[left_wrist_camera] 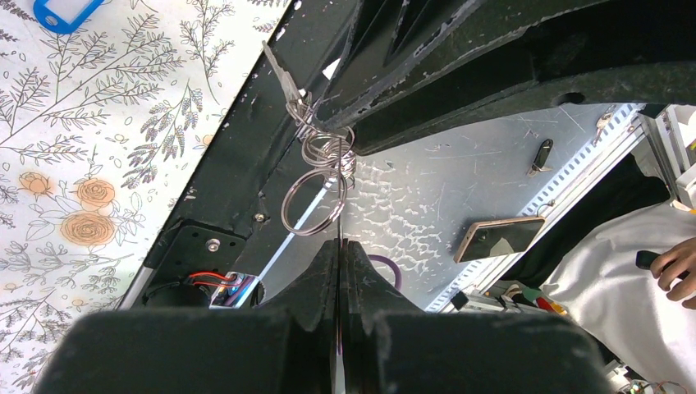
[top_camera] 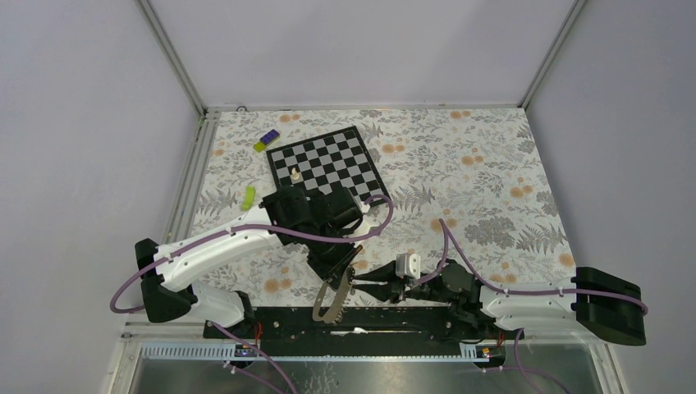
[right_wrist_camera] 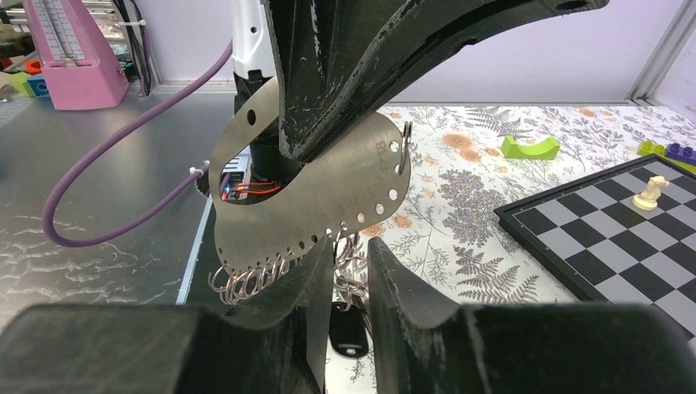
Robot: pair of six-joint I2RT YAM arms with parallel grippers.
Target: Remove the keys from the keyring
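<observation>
My left gripper (top_camera: 343, 264) (left_wrist_camera: 339, 244) is shut on a thin curved metal plate (top_camera: 331, 300) (right_wrist_camera: 328, 193) with holes along its rim, held above the table's near edge. Several wire rings (right_wrist_camera: 246, 283) (left_wrist_camera: 324, 149) hang from the holes. A silvery key (left_wrist_camera: 279, 72) sticks up from the rings. My right gripper (top_camera: 361, 286) (right_wrist_camera: 351, 246) is open. Its jaws stand on either side of hanging rings and a dark-headed key (right_wrist_camera: 349, 332), just under the plate. A blue plastic tag (left_wrist_camera: 66, 10) lies on the floral cloth, partly cut off; its ring is out of view.
A chessboard (top_camera: 328, 160) with a white chess piece (top_camera: 293, 174) lies at the back. A green block (top_camera: 249, 195) and a yellow-purple block (top_camera: 267, 139) lie to its left. Beyond the near edge are a phone (left_wrist_camera: 501, 236) and a person's hand (left_wrist_camera: 669, 263).
</observation>
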